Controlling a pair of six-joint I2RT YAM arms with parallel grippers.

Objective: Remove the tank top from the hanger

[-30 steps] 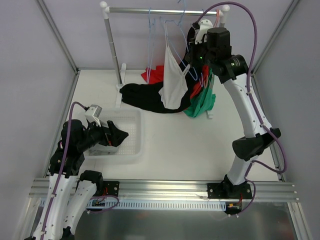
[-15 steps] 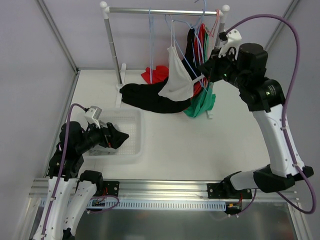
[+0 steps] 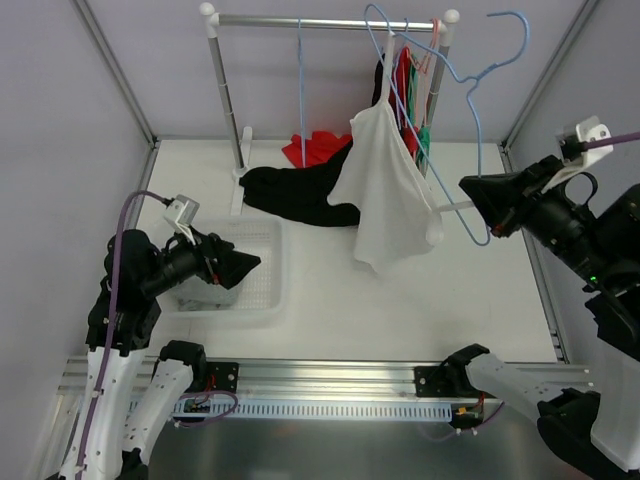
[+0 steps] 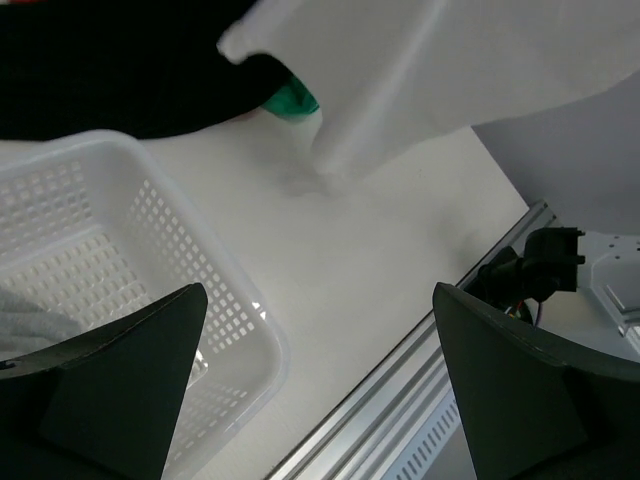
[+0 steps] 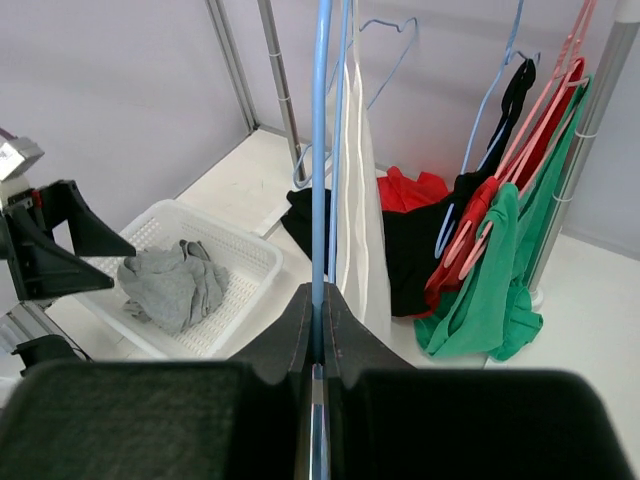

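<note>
1. Right tool (image 5: 318, 300) is clamped shut on the wire of the blue hanger (image 5: 320, 150), out to the right of the rack. Left tool (image 3: 238, 266) hangs over the white basket with its jaws spread wide and nothing between them.
2. White counter (image 3: 400, 310) carries everything.
3. At the far side stands the clothes rack (image 3: 330, 20). Red, black and green garments (image 5: 490, 270) hang on coloured hangers at its right end.
4. White tank top (image 3: 385, 190), the task's thing, is draped on the blue hanger in mid-air between the rack and the right tool. Its straps are up near the rail and its hem hangs loose above the counter.
5. A black garment (image 3: 290, 190) lies crumpled on the counter at the foot of the rack, with a red one (image 3: 315, 148) just behind it.
6. The white basket (image 3: 262, 290) sits at the near left of the counter, beneath the left tool.
7. The blue hanger's hook points up and to the right, off the rail.
8. A grey cloth (image 5: 175, 285) lies bunched inside the basket.
</note>
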